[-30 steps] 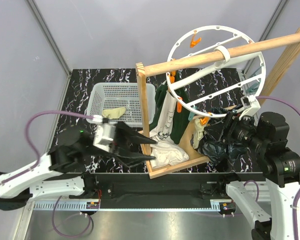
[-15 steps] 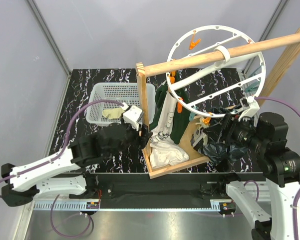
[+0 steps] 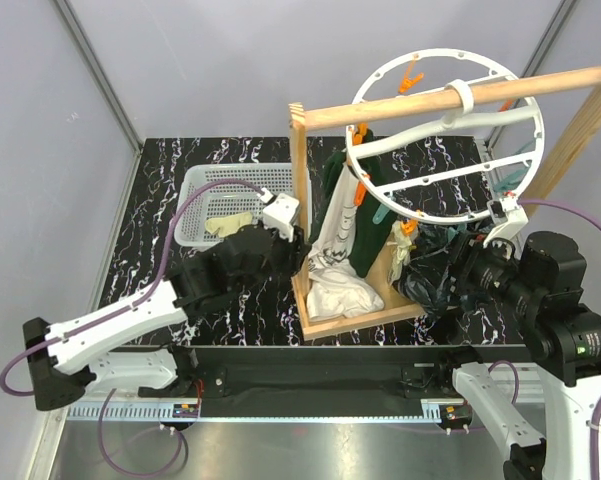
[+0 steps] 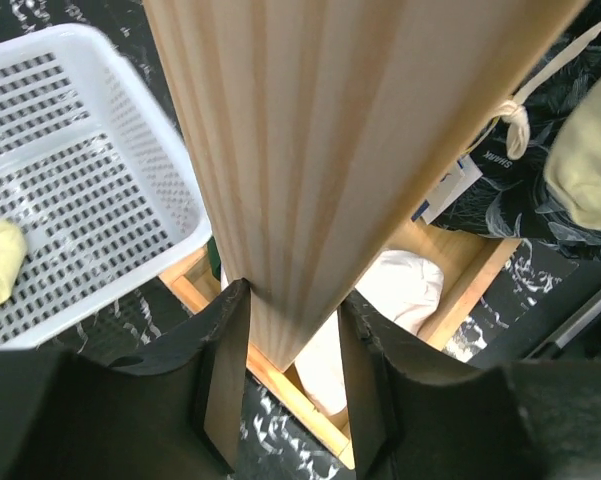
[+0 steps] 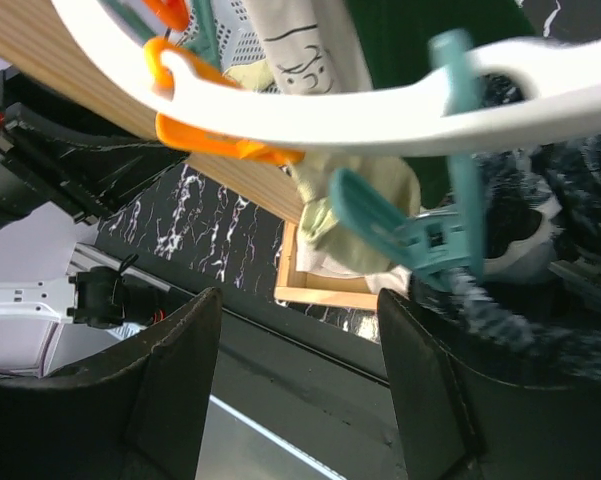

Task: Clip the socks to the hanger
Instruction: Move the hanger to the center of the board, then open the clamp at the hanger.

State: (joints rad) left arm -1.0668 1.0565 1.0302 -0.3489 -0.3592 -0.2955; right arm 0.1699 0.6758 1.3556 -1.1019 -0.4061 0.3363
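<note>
**Fingers (image 4: 225, 370) gripping the rack post, one sock lying in the basket**

Both fingers of the left gripper (image 4: 295, 300) are pressing against opposite faces of the wooden post (image 4: 310, 150), well above its foot, so the jaws are standing partly closed on it. The right gripper (image 5: 298, 300) is hanging partly open with nothing between its fingers, just below the rim of the hanger (image 5: 360, 105). That hanger is hanging on the wooden rod (image 3: 410, 100). One of the socks (image 5: 350, 205) is dangling under an orange peg (image 5: 220, 140) at the rim, beside a teal peg (image 5: 410, 240). Another sock (image 3: 227, 224) is lying in the white basket (image 3: 195, 195), left of the post. A white cloth (image 3: 340, 295) is sitting on the rack's base.
</note>
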